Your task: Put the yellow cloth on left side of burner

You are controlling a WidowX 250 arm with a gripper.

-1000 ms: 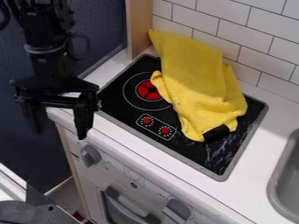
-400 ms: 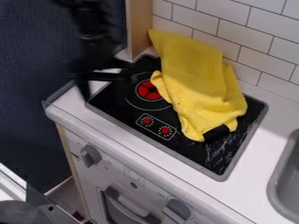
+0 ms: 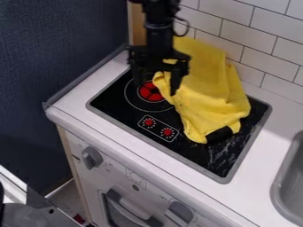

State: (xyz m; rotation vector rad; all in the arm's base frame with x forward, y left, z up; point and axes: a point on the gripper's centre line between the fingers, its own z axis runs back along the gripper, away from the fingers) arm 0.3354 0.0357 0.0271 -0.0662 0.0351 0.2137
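Note:
My gripper (image 3: 157, 88) hangs over the left part of the stove, above the red burner (image 3: 150, 91), with its two fingers apart and nothing between them. Its right finger overlaps the left edge of the yellow cloth (image 3: 208, 88) in the view; whether they touch I cannot tell. The cloth lies crumpled over the middle and right of the black cooktop (image 3: 195, 150), stretching back to the tiled wall. Part of its upper left is hidden behind the arm.
A white counter (image 3: 77, 104) surrounds the cooktop. Tiles (image 3: 269, 51) rise behind it, and a wooden post (image 3: 137, 26) stands at its back left corner. The grey sink (image 3: 290, 186) is at the right. Knobs (image 3: 91, 157) stick out of the front panel.
From left of the counter, my gripper has moved right and is now over the burner at the cloth's left edge. The cloth has stayed where it was.

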